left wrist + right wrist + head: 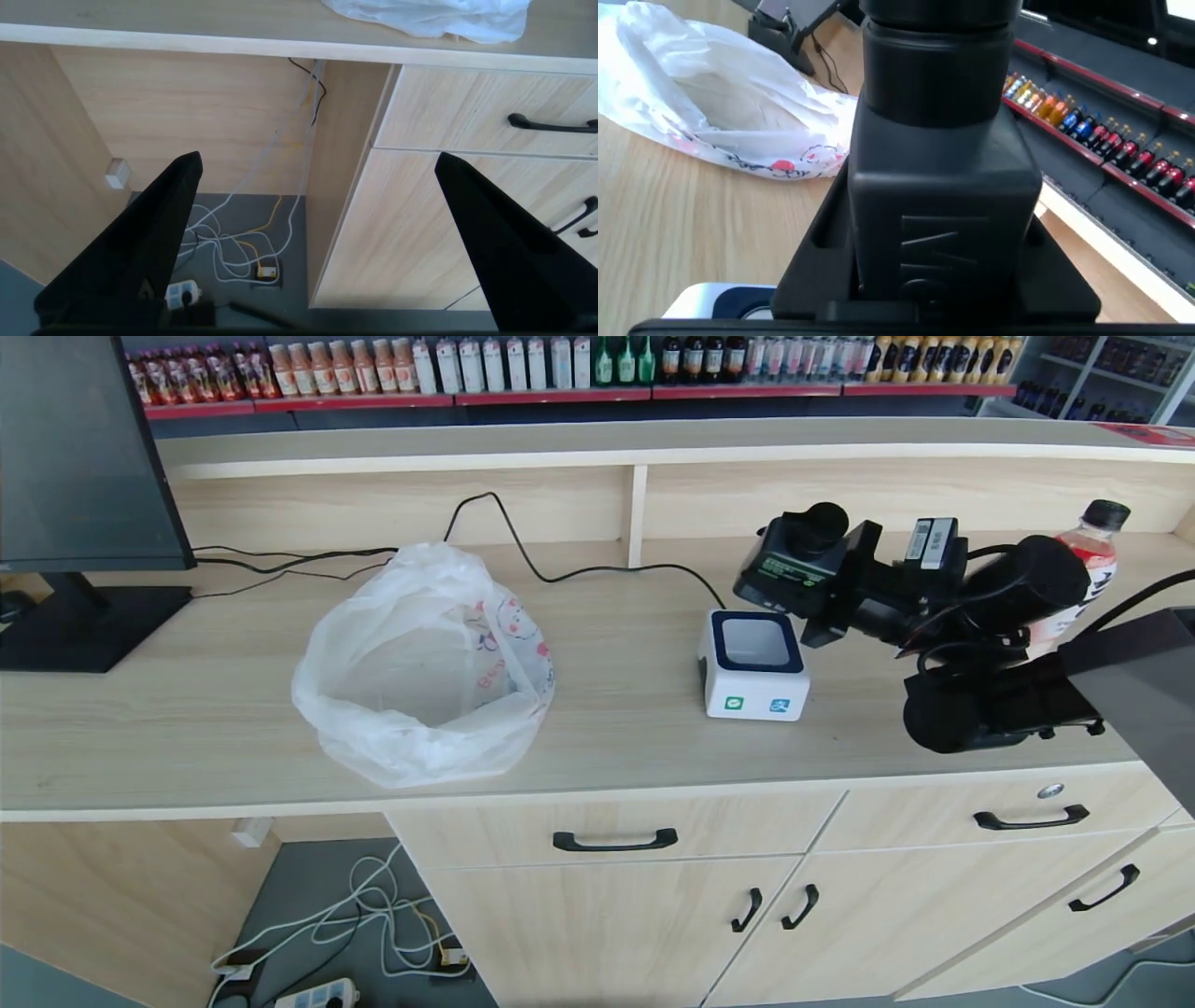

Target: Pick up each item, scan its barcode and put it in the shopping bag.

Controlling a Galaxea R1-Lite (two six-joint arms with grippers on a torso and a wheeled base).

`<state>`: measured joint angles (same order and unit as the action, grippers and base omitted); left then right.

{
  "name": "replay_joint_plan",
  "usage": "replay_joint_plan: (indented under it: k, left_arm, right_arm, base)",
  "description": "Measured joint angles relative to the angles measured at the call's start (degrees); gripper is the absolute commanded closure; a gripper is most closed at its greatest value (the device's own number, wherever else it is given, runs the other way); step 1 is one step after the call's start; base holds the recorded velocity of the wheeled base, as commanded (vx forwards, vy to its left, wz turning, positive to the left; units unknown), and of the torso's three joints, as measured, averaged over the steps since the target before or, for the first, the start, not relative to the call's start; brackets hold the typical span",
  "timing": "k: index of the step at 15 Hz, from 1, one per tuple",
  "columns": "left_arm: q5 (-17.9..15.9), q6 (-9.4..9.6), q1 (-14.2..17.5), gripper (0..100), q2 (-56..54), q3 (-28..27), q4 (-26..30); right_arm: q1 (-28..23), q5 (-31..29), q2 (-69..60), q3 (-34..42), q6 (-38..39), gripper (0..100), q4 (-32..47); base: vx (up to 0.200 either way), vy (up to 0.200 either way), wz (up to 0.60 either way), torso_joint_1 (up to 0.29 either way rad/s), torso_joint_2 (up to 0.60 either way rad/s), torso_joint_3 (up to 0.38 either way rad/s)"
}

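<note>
Clamping a black item [794, 560] in my right gripper [840, 577], above the scanner [754, 665] near the bench's [187, 728] front edge. Scan step, I'd say; next, barcode toward its window. Left gripper [318, 163] gapes, empty.

Black boxy container [794, 569] w/ round cap, greenish label: held off bench [187, 709] in right gripper [837, 581], tipped on its side, just behind and above scanner [754, 665]. Scanner: white cube, dark-blue-framed window facing up, mid bench. Shopping bag [425, 672]: translucent white plastic, pink-red print, mouth open, slumped left of scanner, apart from it. Pink drink bottle [1092, 560], black cap, upright at right rear, partly hidden.
</note>
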<state>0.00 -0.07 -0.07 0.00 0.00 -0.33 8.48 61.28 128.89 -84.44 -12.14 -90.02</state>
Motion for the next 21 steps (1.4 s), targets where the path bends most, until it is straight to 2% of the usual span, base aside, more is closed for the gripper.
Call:
replay_joint_plan:
  k: [5,10,21]
  left_arm:
    - [0.0,-0.06,0.0,0,0.0,0.0,0.0]
    - [0.0,-0.09,0.0,0,0.0,0.0,0.0]
    - [0.0,-0.06,0.0,0,0.0,0.0,0.0]
  right_arm:
    - [-0.9,1.2,1.1,0.2,-9.1,100,0.1]
    - [-1.5,1.2,1.0,1.6,-13.7,100,0.1]
    - [-0.5,1.2,0.7,2.3,-15.4,100,0.1]
  base:
    - [0.000,0.000,0.00,0.000,0.00,0.000]
    - [0.000,0.000,0.00,0.000,0.00,0.000]
    - [0.000,0.000,0.00,0.000,0.00,0.000]
